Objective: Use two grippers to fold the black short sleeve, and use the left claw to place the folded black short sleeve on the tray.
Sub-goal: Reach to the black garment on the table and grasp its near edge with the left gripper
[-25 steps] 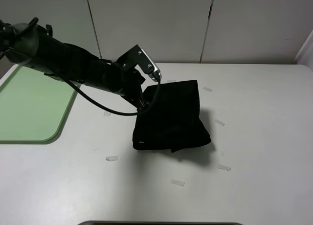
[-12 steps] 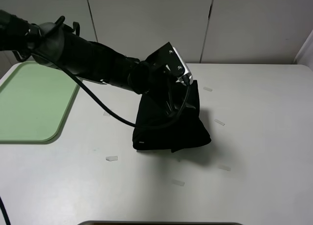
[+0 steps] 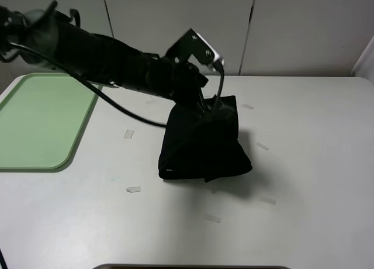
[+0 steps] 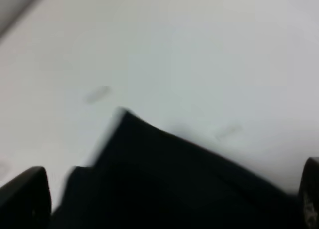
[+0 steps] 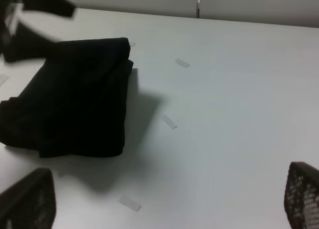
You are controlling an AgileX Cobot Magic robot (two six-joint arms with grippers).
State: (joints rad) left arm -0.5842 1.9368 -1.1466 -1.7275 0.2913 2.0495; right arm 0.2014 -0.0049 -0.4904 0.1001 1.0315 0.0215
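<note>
The black short sleeve (image 3: 201, 146) lies folded into a thick bundle near the middle of the white table. My left claw (image 3: 209, 103) hovers over the bundle's far edge at the end of the long black arm, with the small white box (image 3: 201, 47) at its wrist. In the left wrist view the left claw (image 4: 167, 199) is open, its fingertips (image 4: 25, 199) far apart, and the blurred shirt (image 4: 174, 179) lies below between them. My right gripper (image 5: 164, 199) is open over bare table, apart from the shirt (image 5: 75, 94). The light-green tray (image 3: 35, 123) sits at the far left.
Several small pale tape strips (image 3: 133, 189) dot the table (image 3: 304, 181) around the shirt. White wall panels stand behind the table's far edge. A black cable (image 3: 125, 114) hangs under the left arm.
The left arm has swung right from beside the shirt's left edge to over its far edge, then drew up and back a little. The shirt has not shifted.
</note>
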